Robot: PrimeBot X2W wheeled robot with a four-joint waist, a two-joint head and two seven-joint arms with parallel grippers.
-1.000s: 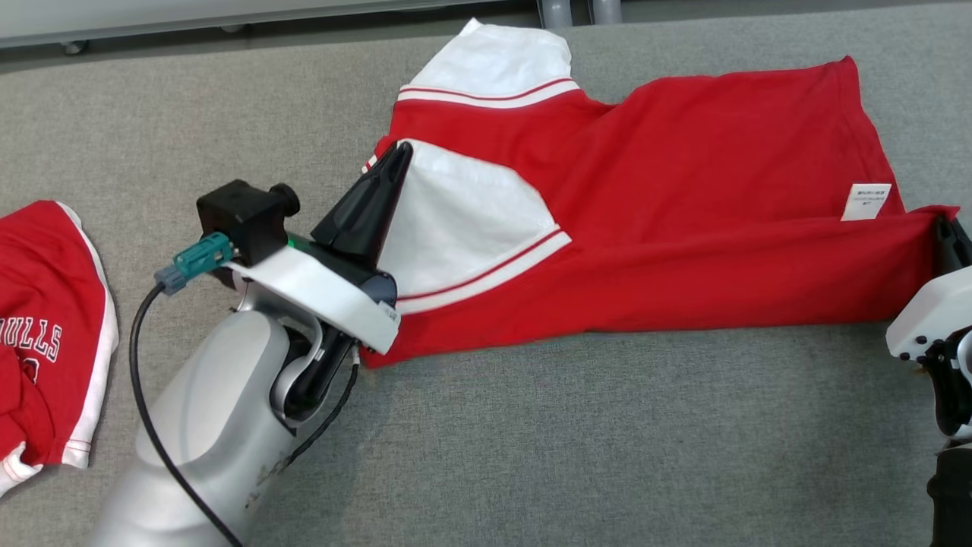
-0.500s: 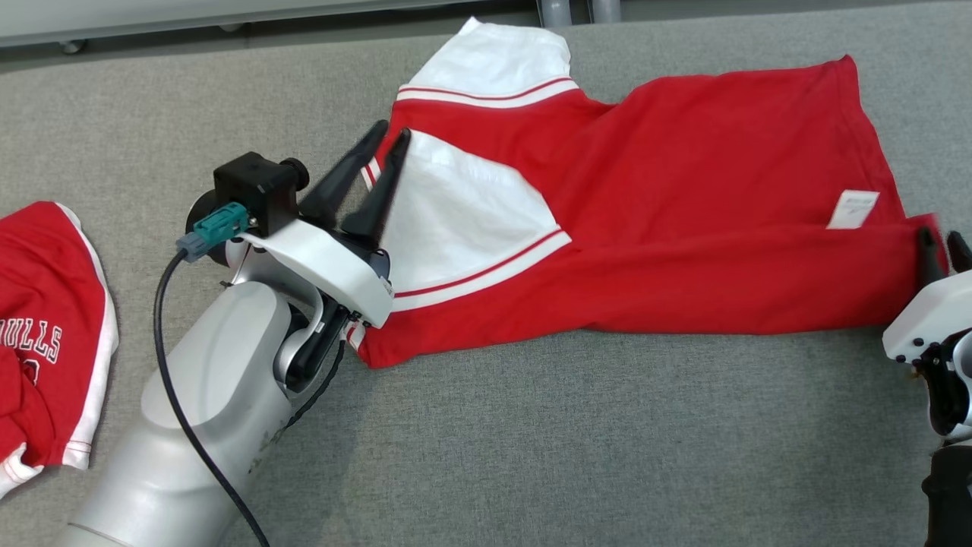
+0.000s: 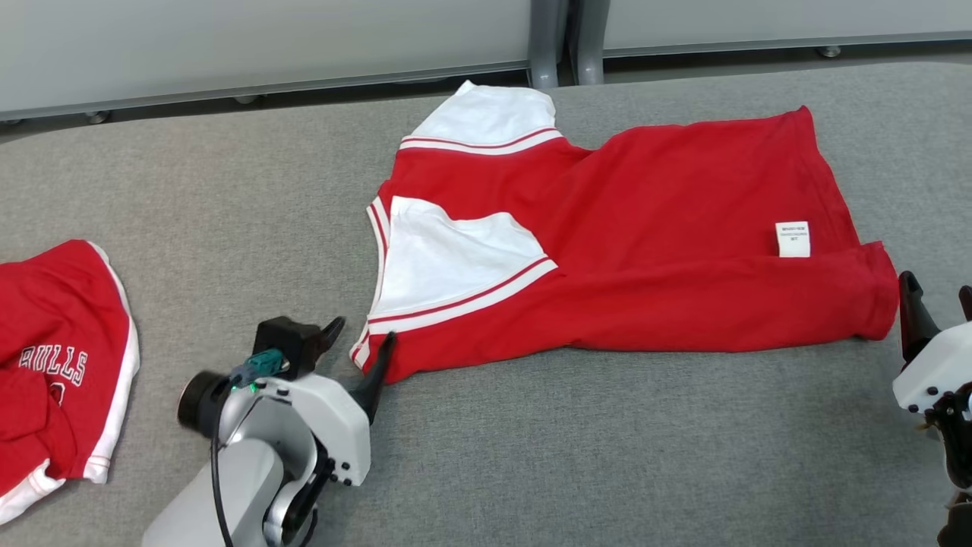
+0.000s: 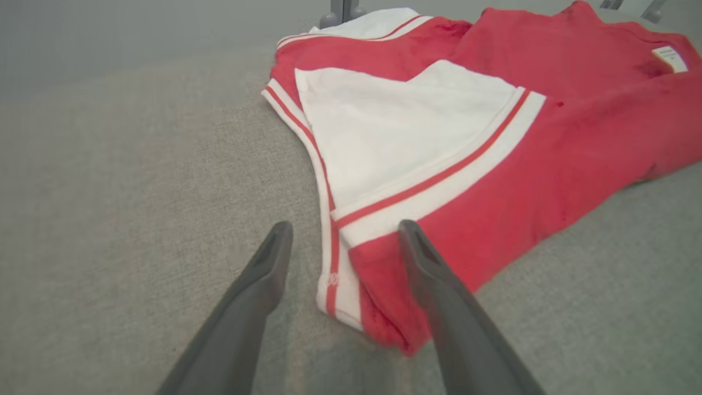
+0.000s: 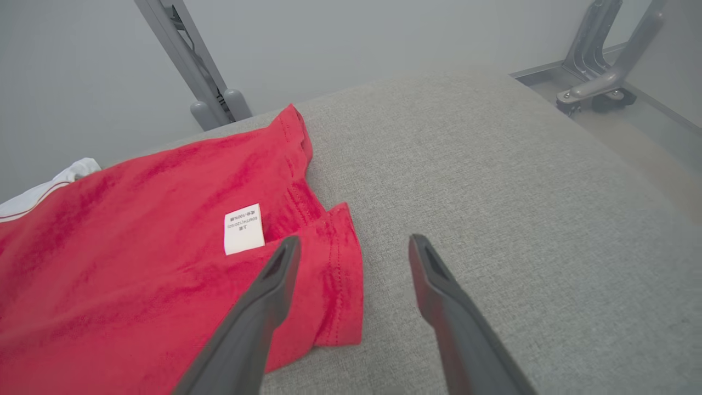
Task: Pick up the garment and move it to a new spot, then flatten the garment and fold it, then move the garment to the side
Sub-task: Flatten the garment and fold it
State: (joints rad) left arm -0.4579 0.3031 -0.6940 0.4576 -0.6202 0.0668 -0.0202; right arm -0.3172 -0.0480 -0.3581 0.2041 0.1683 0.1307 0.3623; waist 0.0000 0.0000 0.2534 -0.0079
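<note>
Head view: the red knit shirt with white, red-striped sleeves (image 3: 645, 251) lies on the grey fabric tabletop (image 3: 531, 456), centre to right. Its near edge is folded over and a white label (image 3: 792, 238) is exposed, so it is possibly inside out. The left gripper (image 3: 364, 332) stands spread at the shirt's near-left corner. The right gripper (image 3: 936, 285) stands spread beside the right hem. Neither holds cloth.
</note>
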